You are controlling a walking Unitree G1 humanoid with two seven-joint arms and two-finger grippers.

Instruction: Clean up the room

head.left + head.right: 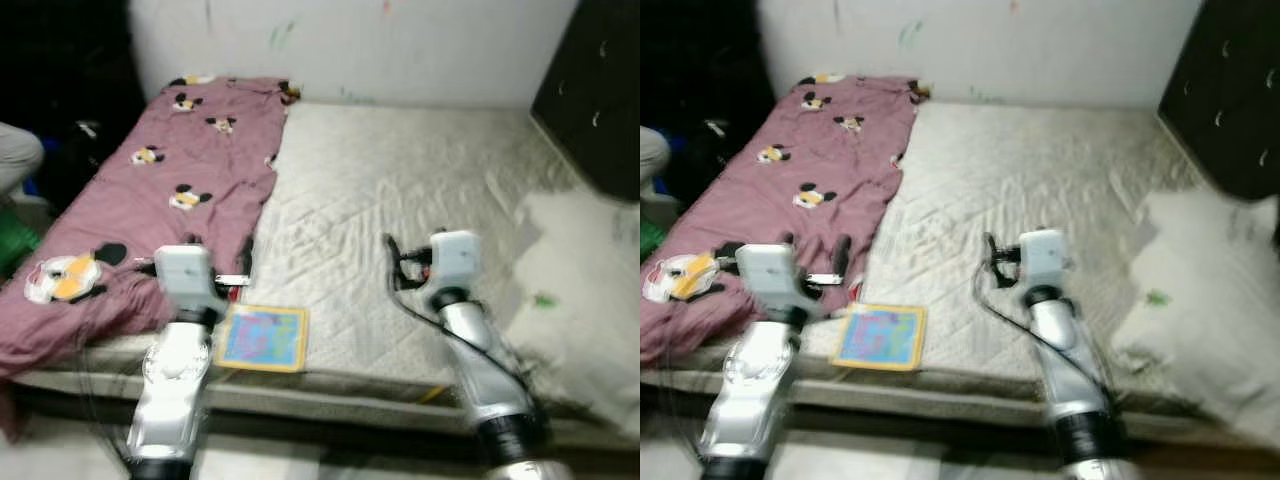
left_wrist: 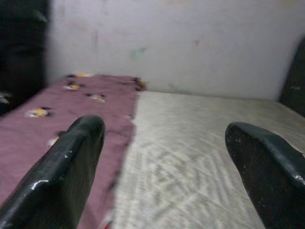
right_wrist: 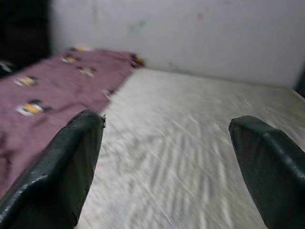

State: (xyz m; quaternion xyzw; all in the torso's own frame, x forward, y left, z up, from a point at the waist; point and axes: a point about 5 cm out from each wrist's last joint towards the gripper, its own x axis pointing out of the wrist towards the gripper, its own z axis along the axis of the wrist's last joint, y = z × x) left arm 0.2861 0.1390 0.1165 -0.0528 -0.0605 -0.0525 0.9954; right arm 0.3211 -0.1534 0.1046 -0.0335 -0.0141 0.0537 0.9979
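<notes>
Book (image 1: 262, 338) lies on the mattress (image 1: 400, 200) edge in the head views; both wrist views show each tool (image 2: 162, 157) (image 3: 167, 162) wide open, empty.

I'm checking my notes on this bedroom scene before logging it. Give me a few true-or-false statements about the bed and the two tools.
1. The maroon blanket covers the bed's left part. True.
2. The colourful book lies by the bed's near edge. True.
3. The left tool grips the book. False: it is open, holding nothing.
4. The right tool is shut. False: open.
5. The white pillow lies on the blanket. False: on the bare mattress, right side.
</notes>
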